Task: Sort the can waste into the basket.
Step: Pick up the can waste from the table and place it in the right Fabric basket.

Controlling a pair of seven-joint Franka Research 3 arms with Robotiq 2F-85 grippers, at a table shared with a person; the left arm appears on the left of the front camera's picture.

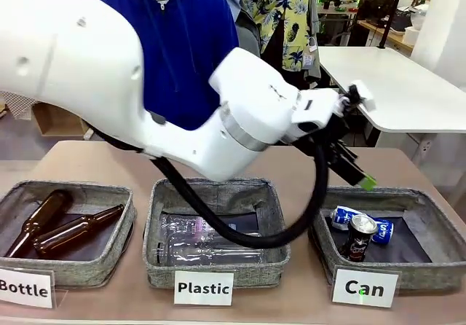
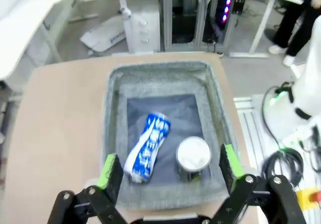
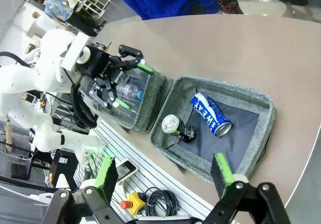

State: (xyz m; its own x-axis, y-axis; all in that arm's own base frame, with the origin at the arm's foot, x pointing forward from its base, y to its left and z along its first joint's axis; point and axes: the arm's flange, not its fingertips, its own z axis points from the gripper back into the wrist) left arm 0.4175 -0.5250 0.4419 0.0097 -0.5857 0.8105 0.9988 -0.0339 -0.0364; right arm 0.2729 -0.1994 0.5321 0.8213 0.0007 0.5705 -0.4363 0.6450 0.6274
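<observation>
From the front camera I see my left arm reaching across the middle, and its left claw [image 1: 354, 170] hangs above the Can basket [image 1: 429, 212] on the right side of the counter [image 1: 109, 161]. Through the left wrist camera the claw is spread wide with nothing between the green pads [image 2: 111, 171] — both cans lie below it, inside the basket. The blue-and-white can [image 2: 148, 147] is dented and lies on its side on the dark floor. The black can [image 2: 193, 155] stands upright just beside it, silver top up (from the front it is the nearer of the two).

The right claw [image 3: 164, 176] is also wide open and holds nothing; its camera looks down at the same basket from the robot's side, with the left claw above the neighbour basket's edge.

The Plastic basket [image 1: 156, 223] in the middle holds clear bottles [image 1: 200, 241], and the Bottle basket [image 1: 109, 190] at the left holds two brown glass bottles [image 1: 73, 230]. A person in a blue hoodie [image 1: 178, 41] stands at the far side of the counter.
</observation>
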